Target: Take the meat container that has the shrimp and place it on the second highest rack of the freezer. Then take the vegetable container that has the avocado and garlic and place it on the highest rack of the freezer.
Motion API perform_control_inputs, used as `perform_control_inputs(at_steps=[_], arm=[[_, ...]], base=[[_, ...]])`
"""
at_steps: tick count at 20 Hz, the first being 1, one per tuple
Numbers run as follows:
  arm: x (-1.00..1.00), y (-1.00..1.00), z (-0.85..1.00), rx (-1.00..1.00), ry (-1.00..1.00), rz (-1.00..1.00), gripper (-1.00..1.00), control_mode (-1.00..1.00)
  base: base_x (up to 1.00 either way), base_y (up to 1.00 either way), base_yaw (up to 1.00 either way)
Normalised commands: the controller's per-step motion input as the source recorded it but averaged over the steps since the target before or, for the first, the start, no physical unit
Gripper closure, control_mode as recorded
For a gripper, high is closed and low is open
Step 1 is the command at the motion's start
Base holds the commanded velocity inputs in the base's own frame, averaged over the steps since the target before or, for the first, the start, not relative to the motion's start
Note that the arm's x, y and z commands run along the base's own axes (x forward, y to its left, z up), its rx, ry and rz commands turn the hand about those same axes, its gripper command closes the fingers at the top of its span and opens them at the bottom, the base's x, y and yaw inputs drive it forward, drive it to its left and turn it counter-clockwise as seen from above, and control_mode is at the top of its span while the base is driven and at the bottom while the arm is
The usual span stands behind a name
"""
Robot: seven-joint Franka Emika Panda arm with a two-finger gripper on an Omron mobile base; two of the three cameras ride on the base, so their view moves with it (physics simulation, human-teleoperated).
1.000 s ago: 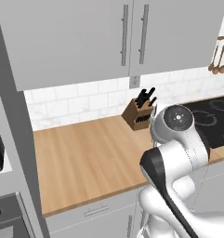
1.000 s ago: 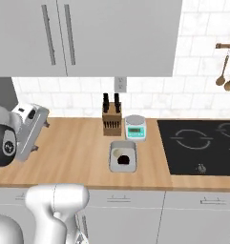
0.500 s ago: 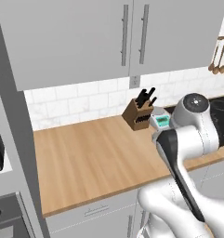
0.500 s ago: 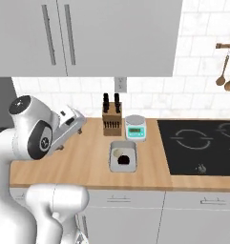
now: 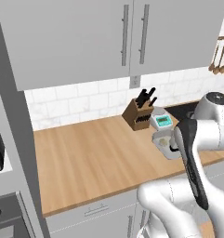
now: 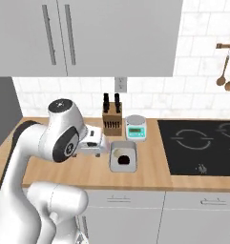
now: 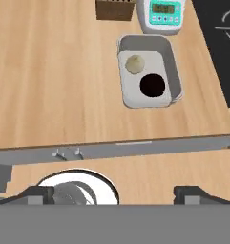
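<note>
Light-grey, the tray [image 7: 147, 71] lies on the wood counter [image 7: 49, 76] at 12 o'clock from the gripper [image 7: 114, 193], well apart from it. Inside, the garlic [image 7: 134, 64] sits at 11 o'clock of the avocado [image 7: 152, 85]. A scale [image 7: 160, 15] stands just beyond the tray, a knife block [image 6: 112, 122] beside it. The fingertips [image 7: 36, 194] stand wide apart, holding nothing.

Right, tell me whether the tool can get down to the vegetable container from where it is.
Probably yes. The vegetable container sits open on the counter with the garlic and avocado uncovered, and nothing lies between it and the open tool.
</note>
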Motion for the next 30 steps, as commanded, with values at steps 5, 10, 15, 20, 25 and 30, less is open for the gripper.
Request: perform_control_inputs(at_steps=[5, 10, 15, 20, 25, 30], arm=[[-0.07, -0.38, -0.5, 0.58, 0.06, -0.73, -1.0, -1.0], [0.14, -0.17, -0.44, 0.57, 0.04, -0.69, -1.0, -1.0], [0.66, 0.01, -0.15, 0.43, 0.05, -0.52, -1.0, -1.0], [0.62, 0.0, -0.01, 0.15, 0.21, -0.3, -1.0, -1.0], [0.34, -0.46, -0.28, 0.0, 0.31, -0.12, -1.0, -1.0], [0.26, -0.15, -0.4, 0.0, 0.16, -0.01, -1.0, -1.0]], base=[[0.0, 0.0, 0.0], [0.0, 0.0, 0.0], [0.0, 0.0, 0.0], [0.0, 0.0, 0.0], [0.0, 0.0, 0.0], [0.0, 0.0, 0.0]])
